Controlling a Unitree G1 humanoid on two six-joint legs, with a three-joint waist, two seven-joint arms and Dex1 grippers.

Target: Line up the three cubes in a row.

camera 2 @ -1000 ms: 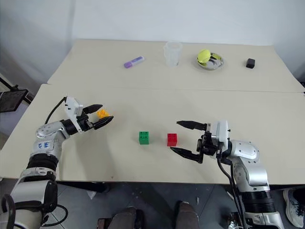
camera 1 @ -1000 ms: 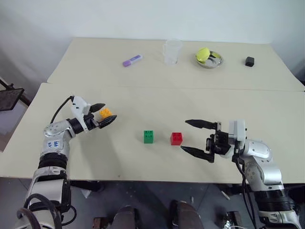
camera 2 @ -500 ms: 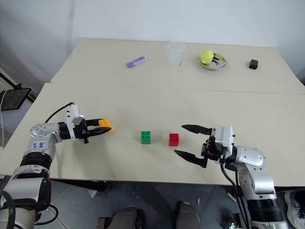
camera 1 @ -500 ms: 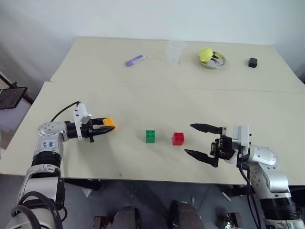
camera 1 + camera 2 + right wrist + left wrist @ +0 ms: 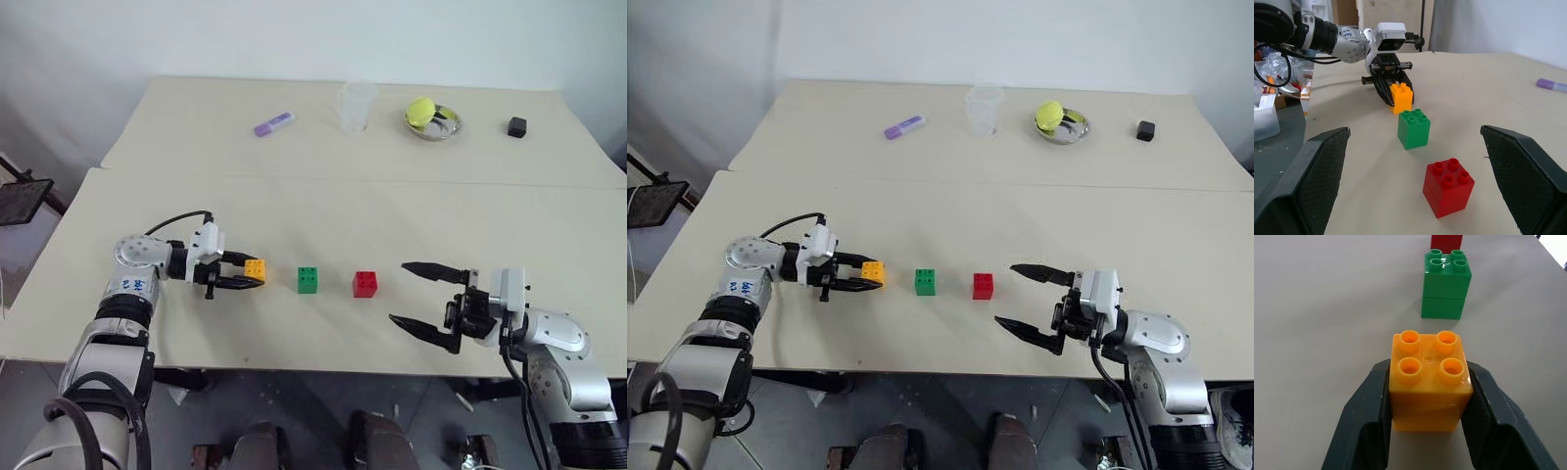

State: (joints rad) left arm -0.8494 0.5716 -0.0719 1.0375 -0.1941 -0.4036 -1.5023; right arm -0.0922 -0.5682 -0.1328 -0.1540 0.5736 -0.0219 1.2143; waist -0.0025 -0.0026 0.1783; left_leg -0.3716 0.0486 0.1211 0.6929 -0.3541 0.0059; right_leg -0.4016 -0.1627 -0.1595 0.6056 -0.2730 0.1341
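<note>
- Head cameras: three cubes sit on the near table [image 5: 323, 215], and I count one of each colour. The orange-yellow cube [image 5: 255, 269] is on the left, the green cube [image 5: 308, 279] in the middle, the red cube [image 5: 364, 284] on the right, roughly in a line across the table.
- The left gripper [image 5: 247, 274] has its two black fingers clamped on the orange-yellow cube, holding it just left of the green one with a small gap between them.
- The right gripper [image 5: 419, 297] hovers to the right of the red cube, fingers spread wide with nothing between them.
- On the far table: one purple marker [image 5: 272, 123], one clear cup [image 5: 355, 106], one metal bowl [image 5: 432, 122] with something yellow in it, one small black block [image 5: 515, 126].
- Left wrist camera: one orange-yellow cube [image 5: 1430, 382] pinched at its sides by two dark fingers [image 5: 1364, 426]. One green cube [image 5: 1446, 285] lies beyond it, and an edge of the red cube [image 5: 1446, 241] past that.
- Right wrist camera: red cube [image 5: 1448, 187] nearest, green cube [image 5: 1413, 129] next, orange-yellow cube [image 5: 1401, 97] farthest, in the left gripper [image 5: 1393, 95]. The right gripper's own two fingers [image 5: 1308, 181] stand far apart.
- Against a second ago: the left gripper was open around the orange-yellow cube, well left of the green one. It has since shut and carried the cube rightward. Green and red have not moved, and the right gripper stays wide open.
</note>
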